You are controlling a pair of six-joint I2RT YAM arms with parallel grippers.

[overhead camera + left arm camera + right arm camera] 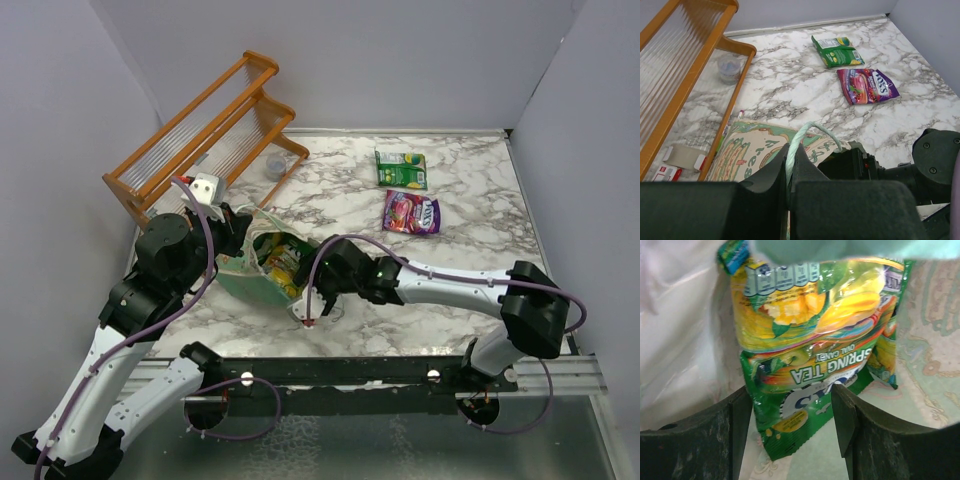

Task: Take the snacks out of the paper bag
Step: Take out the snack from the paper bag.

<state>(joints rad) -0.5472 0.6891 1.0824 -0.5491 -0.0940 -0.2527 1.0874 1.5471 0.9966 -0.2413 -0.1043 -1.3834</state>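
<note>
One big marble table [470,240] has an orange rack [200,130] at its far left corner. In front of the rack, near the left arm, is the paper bag [238,282]. It is pale green and tipped over, so its mouth faces the right arm. Two snacks are out of the bag and lie flat on the far side of the table, well apart from it: a green packet [401,168] and, just in front of that, a purple packet [411,212]. Inside the bag is a yellow-green packet [810,360] with tea and fruit printed on it, and the edge of another one shows behind it. The left gripper [790,162] is squeezed tight on the bag's string handle [805,131], and this seems to keep the bag up and its mouth wide. The right gripper [790,410] is inside the bag with its fingers spread about halfway, one on each side of the packet's bottom end. It does not seem to be pinching yet. The step looks like picking up this packet. Next the fingers should close on the packet alone, not on the bag wall, and then pull it out slowly while the other arm holds the bag in place
</note>
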